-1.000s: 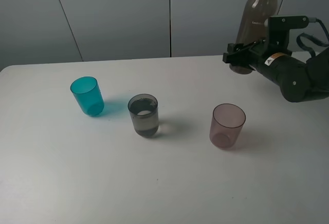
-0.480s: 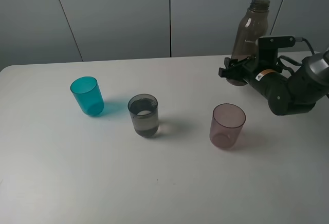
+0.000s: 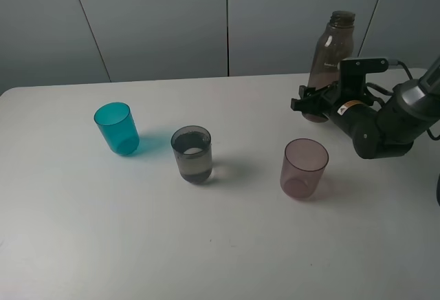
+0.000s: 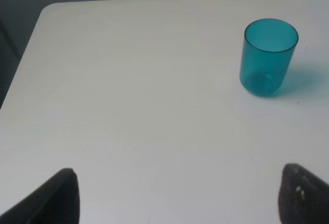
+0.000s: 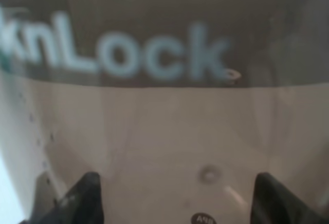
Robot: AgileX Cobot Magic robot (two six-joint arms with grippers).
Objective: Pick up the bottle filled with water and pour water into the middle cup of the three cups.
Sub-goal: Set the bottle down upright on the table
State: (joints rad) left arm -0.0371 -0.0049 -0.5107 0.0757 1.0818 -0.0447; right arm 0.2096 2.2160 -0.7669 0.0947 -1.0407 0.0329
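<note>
Right hand (image 3: 311, 103) low at the far right, apparently clamped; left hand (image 4: 175, 196) spread.

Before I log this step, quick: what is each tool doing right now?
Left tool: open, holding nothing.
Right tool: shut on the tall smoky-brown translucent plastic bottle.

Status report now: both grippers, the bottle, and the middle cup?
Right gripper shut on bottle, upright at far right of table. Left gripper open, empty, near teal cup. Middle cup holds water. Nothing in the way.
</note>
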